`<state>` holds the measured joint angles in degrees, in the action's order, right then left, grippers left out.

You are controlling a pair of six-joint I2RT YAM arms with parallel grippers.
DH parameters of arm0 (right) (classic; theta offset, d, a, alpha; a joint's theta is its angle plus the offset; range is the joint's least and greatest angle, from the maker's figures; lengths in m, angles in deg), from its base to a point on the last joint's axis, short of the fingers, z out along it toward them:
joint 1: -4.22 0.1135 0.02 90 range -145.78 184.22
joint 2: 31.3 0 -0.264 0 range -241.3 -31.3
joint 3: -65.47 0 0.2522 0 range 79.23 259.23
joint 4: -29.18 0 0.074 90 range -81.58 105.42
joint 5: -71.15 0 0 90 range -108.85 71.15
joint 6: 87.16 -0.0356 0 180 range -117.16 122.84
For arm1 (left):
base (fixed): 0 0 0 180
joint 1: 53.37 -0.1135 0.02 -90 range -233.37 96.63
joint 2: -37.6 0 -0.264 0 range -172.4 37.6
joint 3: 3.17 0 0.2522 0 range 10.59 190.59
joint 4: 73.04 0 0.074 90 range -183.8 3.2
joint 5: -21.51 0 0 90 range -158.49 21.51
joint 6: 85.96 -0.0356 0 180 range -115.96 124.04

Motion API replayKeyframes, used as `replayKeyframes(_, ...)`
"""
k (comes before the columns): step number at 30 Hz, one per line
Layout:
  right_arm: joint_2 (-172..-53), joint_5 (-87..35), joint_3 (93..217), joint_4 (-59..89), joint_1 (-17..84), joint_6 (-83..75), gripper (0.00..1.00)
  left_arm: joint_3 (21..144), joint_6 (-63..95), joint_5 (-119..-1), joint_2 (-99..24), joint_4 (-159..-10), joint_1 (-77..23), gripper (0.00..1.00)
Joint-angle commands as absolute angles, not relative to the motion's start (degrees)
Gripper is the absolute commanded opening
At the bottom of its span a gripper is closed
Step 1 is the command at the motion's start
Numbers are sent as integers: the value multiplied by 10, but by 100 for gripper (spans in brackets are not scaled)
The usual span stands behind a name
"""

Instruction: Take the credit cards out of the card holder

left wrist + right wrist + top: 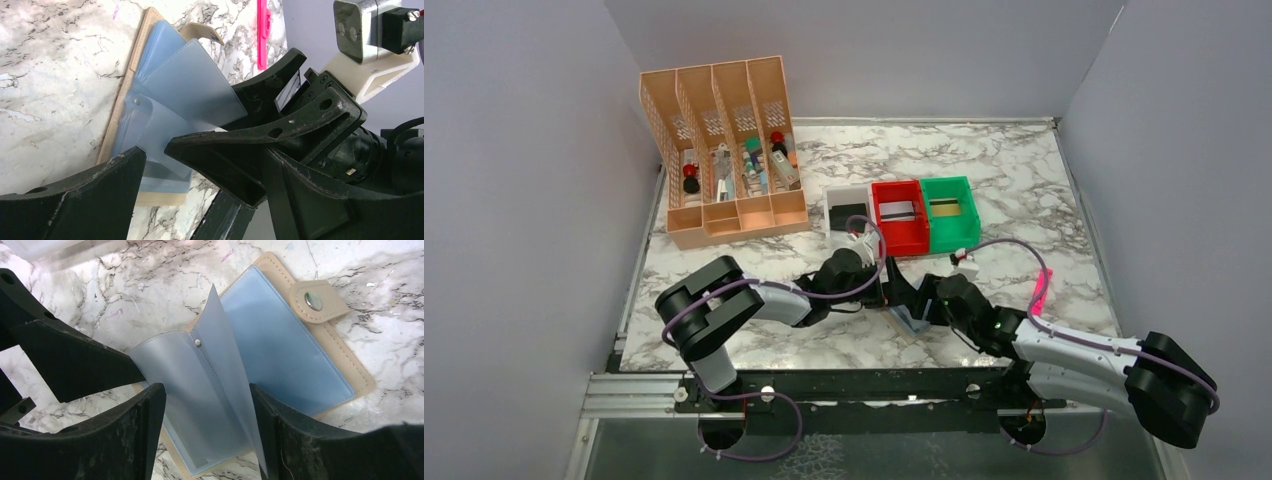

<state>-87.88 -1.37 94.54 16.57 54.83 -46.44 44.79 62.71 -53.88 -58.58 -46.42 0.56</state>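
card holder (300, 355) lies open; right gripper (207, 405) partly open astride its sleeves (220, 375), left gripper (894, 292) open too.

card holder (285, 350) on table (1024, 190), bins (904, 245) behind, organiser (724, 218) back-left

Robot lab cell by my read, not a home or a real office. I look down into a booth: plain grey walls (524, 200) close three sides of a marble-print table (1044, 180). My left arm (724, 310) and right arm (1104, 360) sit on a bare aluminium rail (634, 395) with purple cables (1009, 243) looped loose. The only furnishings are office bits: orange desk organiser (724, 150), white bin (836, 195), red bin (898, 235), green bin (951, 232), a tan card holder (290, 355) lying open.
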Motion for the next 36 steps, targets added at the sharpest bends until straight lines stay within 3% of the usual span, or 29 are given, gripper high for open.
replayKeyframes(1, -883, -159, 951, 271, 568, -440, 34, 476, 628, -565, -614, -444, 28, 87)
replayKeyframes(4, -889, -200, 943, 313, 568, -448, 27, 462, 630, -582, -603, -443, 27, 86)
replayKeyframes(15, -919, -272, 917, 410, 568, -503, 21, 416, 644, -608, -561, -441, 24, 86)
replayKeyframes(26, -1013, -311, 889, 557, 576, -586, 21, 356, 661, -642, -495, -445, 19, 86)
replayKeyframes(30, -1016, -288, 901, 518, 579, -583, 26, 340, 671, -647, -488, -449, 17, 86)
replayKeyframes(36, -932, -197, 900, 378, 579, -561, 45, 341, 667, -643, -487, -453, 17, 86)
